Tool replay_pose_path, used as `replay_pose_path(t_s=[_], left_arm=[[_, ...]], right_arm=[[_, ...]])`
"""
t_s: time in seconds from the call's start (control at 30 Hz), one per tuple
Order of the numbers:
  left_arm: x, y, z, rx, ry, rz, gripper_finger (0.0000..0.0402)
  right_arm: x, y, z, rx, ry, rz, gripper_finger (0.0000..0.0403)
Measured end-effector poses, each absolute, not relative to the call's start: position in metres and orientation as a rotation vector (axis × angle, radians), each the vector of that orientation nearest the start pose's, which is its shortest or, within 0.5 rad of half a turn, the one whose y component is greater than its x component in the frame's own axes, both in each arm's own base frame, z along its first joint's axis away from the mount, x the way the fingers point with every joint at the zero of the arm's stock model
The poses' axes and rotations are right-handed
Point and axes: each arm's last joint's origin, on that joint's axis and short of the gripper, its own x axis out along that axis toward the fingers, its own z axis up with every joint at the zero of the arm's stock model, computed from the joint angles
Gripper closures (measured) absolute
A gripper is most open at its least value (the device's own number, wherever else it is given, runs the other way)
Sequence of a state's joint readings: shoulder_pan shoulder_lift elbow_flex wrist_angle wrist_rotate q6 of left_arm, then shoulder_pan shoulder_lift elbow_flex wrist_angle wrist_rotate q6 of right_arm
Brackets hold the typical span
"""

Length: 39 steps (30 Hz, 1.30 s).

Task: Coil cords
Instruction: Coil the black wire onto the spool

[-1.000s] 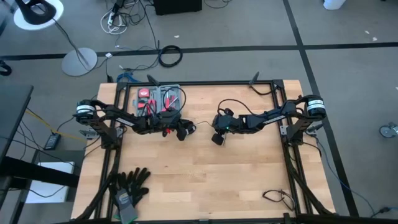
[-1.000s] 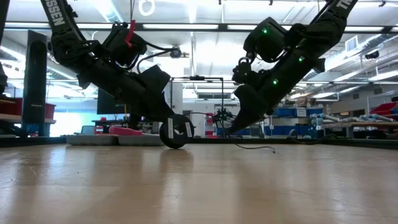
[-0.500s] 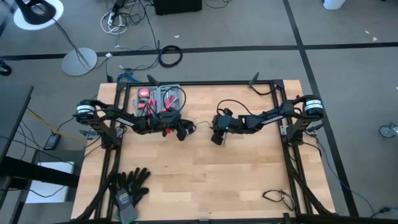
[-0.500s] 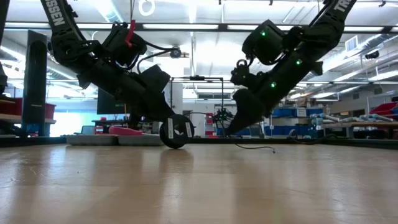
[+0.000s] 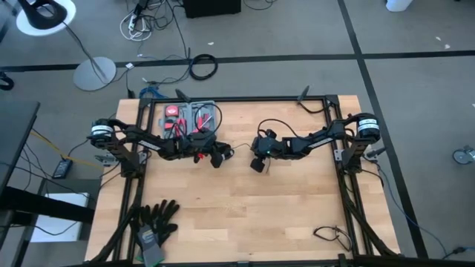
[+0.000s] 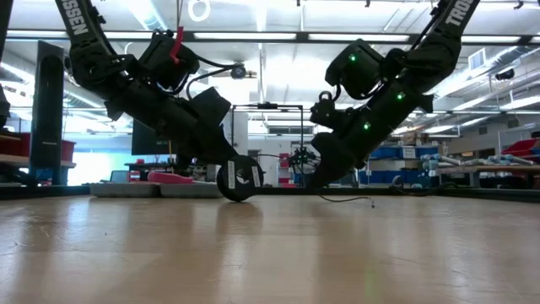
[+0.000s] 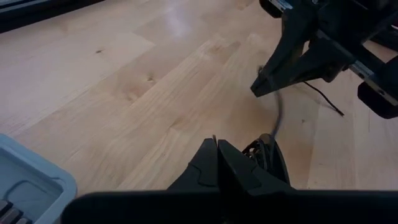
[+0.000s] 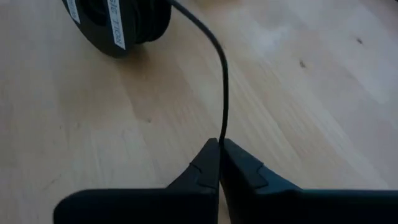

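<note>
While right gripper (image 8: 219,163) jaws pinch the cord (image 8: 222,93), coil beside left gripper (image 7: 217,163)

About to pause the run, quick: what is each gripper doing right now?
Left gripper: shut, on the black coil.
Right gripper: shut on the cord.

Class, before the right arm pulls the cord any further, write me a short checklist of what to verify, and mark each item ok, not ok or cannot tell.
1. Right gripper jaws shut on the cord: ok.
2. Left gripper jaws shut beside the coil, steadying it: ok.
3. Cord runs free from the coil to the right gripper: ok.
4. The cord's loose end lies on the table, unsnagged: ok.
5. Cord taut: cannot tell.
</note>
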<state>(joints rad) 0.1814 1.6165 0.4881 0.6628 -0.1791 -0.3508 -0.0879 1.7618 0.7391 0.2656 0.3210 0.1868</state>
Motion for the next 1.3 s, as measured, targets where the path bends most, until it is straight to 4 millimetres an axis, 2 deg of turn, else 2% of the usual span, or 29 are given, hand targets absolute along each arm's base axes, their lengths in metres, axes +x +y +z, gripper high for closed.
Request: replay_pose_path(t_s=[0.3,0.5,0.63,0.9,1.13,1.3], left_arm=[[0.275,0.055,0.135,-0.371,0.322,0.405,0.0401],[0.277,0.056,0.141,-0.402,0.248,0.394,0.0401],[0.278,0.055,0.142,-0.436,0.241,0.378,0.0401],[0.279,0.057,0.149,-0.462,0.162,0.343,0.0401],[0.277,0.068,0.151,-0.470,0.110,0.485,0.0401],[0.277,0.069,0.154,-0.503,0.051,0.524,0.0401]], right_arm=[[0.316,-0.031,0.111,0.247,0.742,-0.458,0.0401],[0.344,-0.016,0.104,0.243,0.735,-0.424,0.0401],[0.360,-0.014,0.106,0.234,0.724,-0.380,0.0402],[0.365,-0.012,0.109,0.282,0.729,-0.308,0.0403],[0.370,0.007,0.115,0.263,0.655,-0.228,0.0403],[0.376,-0.002,0.123,0.226,0.553,-0.239,0.0403]])
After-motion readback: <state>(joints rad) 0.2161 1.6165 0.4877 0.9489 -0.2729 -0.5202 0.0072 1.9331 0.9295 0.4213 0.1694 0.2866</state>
